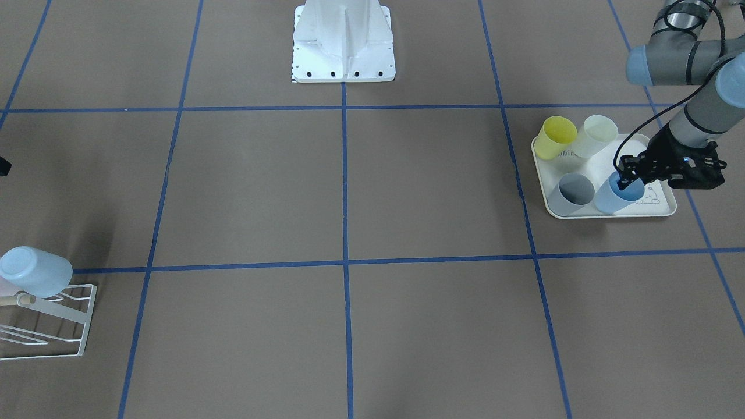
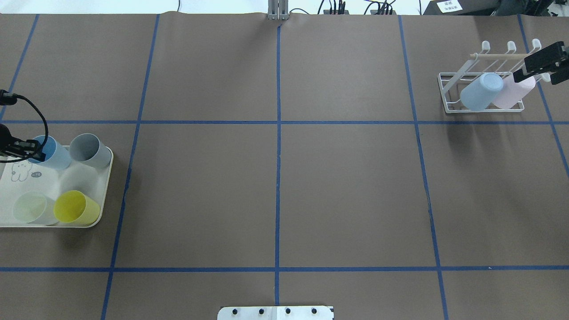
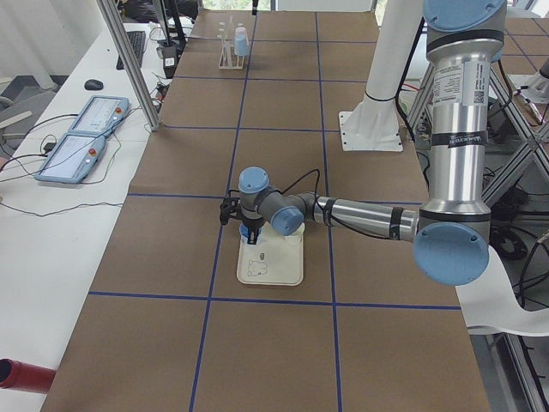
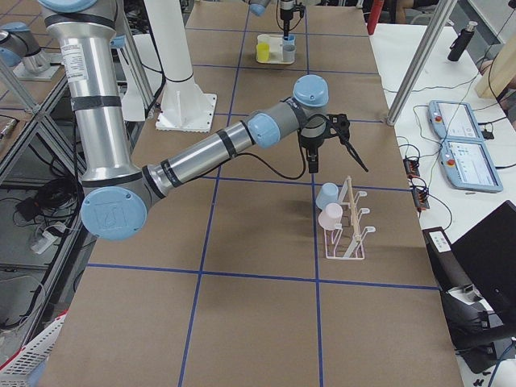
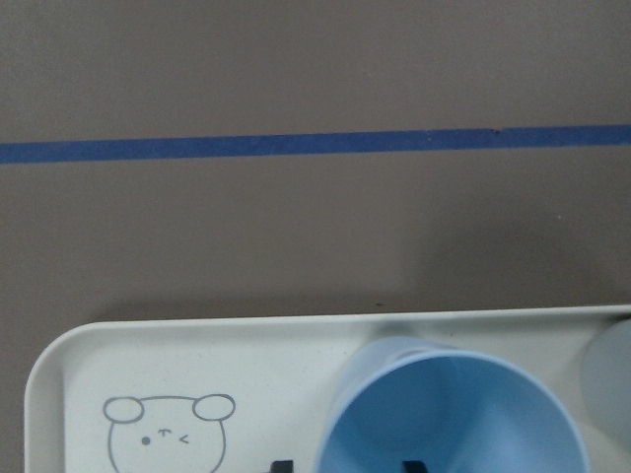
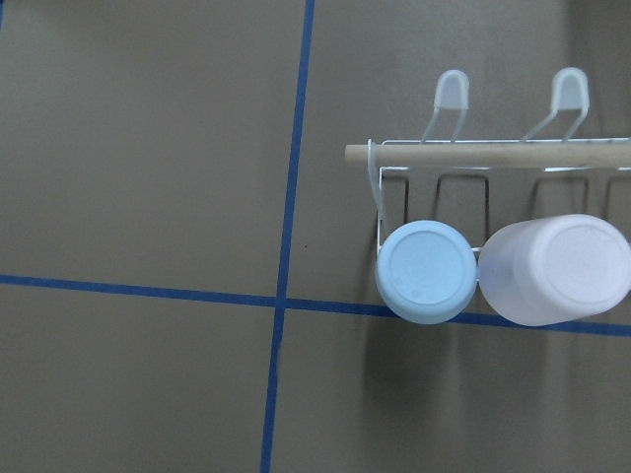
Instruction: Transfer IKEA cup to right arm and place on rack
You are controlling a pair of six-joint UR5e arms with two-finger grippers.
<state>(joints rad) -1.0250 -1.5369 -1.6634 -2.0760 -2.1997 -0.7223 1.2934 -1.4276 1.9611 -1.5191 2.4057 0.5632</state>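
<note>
A blue IKEA cup (image 1: pixel 616 199) stands upright midway along a long edge of the cream tray (image 1: pixel 663 210). My left gripper (image 1: pixel 624 181) is down at the cup's rim and closing. In the left wrist view one fingertip (image 5: pixel 414 464) is inside the blue cup (image 5: pixel 454 424) and the other is outside its wall. The white wire rack (image 2: pixel 449 86) with its wooden dowel (image 6: pixel 493 151) sits far right. A light blue cup (image 2: pixel 480 91) and a pink cup (image 2: pixel 511 91) hang upside down on it. My right gripper (image 2: pixel 537 78) hovers open above the rack and holds nothing.
The tray (image 2: pixel 66 178) also holds a grey cup (image 2: pixel 89 150), a yellow cup (image 2: pixel 75 208) and a pale green cup (image 2: pixel 31 208). The robot's white base (image 1: pixel 343 46) stands at mid-table. Blue tape lines grid the brown table.
</note>
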